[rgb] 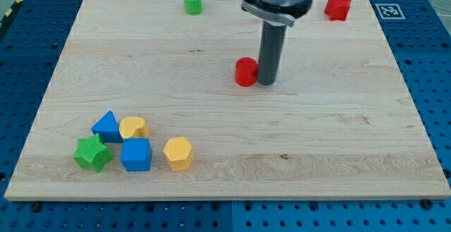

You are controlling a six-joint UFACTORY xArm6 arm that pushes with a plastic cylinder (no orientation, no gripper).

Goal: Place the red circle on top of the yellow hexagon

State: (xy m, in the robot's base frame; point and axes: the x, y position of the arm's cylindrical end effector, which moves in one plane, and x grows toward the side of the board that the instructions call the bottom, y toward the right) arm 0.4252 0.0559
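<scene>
Risk: my tip (267, 83), no jaws fitted, touching red circle (246, 71)'s right side; off-centre shove slips it wide of yellow hexagon (178, 153).

Eight small coloured blocks lie on one pale wooden board (338, 140).

Two are red: a red circle (246, 71) and a red star-like block (338, 7).

Two are green: a green cylinder (193, 1) and a green star (92, 153).

Two are blue: a blue triangle (106, 127) and a blue cube-like block (136, 154) (its exact outline is hard to make out).

Two are yellow: a yellow hexagon (178, 153) and a yellow rounded block (133, 127), possibly a heart.
</scene>
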